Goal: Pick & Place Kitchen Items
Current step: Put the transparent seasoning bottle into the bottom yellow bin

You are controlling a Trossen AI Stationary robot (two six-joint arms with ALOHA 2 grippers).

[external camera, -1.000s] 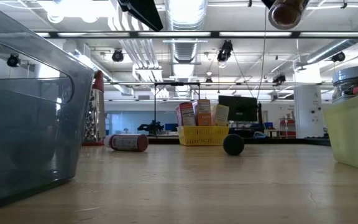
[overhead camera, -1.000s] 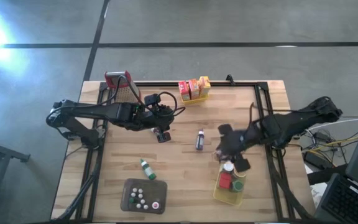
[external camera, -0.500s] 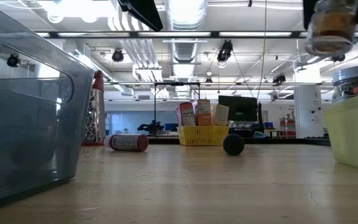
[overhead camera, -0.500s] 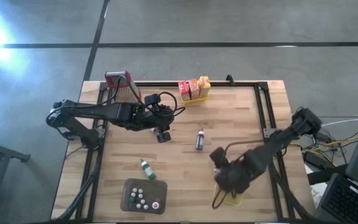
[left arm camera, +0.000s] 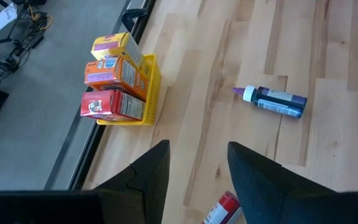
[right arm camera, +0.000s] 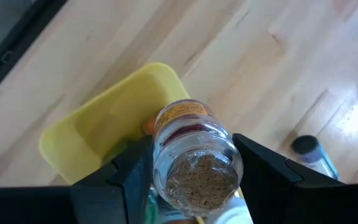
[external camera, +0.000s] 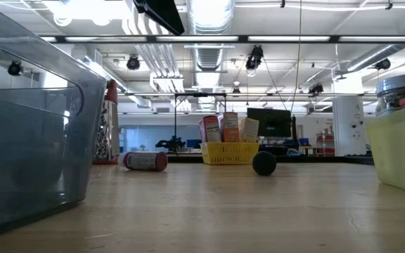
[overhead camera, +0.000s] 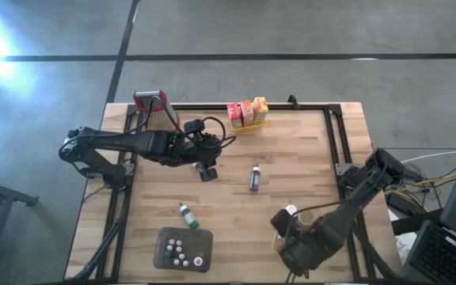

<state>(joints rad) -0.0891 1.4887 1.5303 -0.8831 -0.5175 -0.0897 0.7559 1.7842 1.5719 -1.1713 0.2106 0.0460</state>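
Over the table's near right corner, the right arm has swung down from mid-table, its right gripper [right arm camera: 194, 168] clamped on a clear spice jar [right arm camera: 194, 152] now poised above the yellow basket [right arm camera: 98, 134], so release into it looks imminent. The left gripper [left arm camera: 197, 177] hangs unchanged, half-open and empty, above a red-capped bottle [left arm camera: 222, 208]; the dark-blue bottle [overhead camera: 254, 177] and green bottle [overhead camera: 186, 214] remain unplaced.
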